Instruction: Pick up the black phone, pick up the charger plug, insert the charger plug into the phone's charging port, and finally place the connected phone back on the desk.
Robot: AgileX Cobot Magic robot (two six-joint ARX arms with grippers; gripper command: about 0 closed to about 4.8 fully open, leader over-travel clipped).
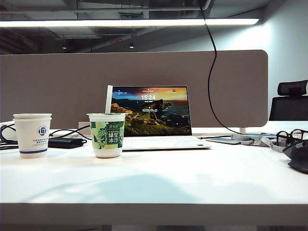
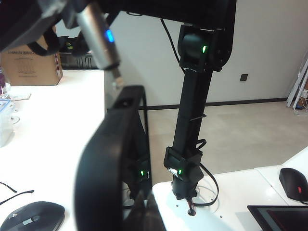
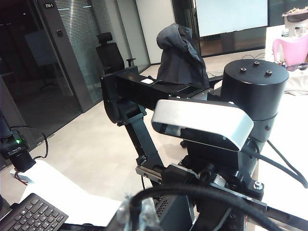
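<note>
Standing on the white table [image 1: 154,183], an open laptop [image 1: 151,115], green cup [image 1: 107,134], both claws raised off it, left closed on a phone, right on a cable.

Exterior view: neither arm nor gripper appears. Dark object [image 1: 299,159] is cut off by the right edge; identity unclear. Glasses [image 1: 288,137] are partly cut off there too. Left wrist view: phone [image 2: 108,163] is a blurred black edge; its port cannot be made out. Right wrist view: fingers are indistinct at the lower edge, behind a blurred cable [image 3: 202,192].
</note>
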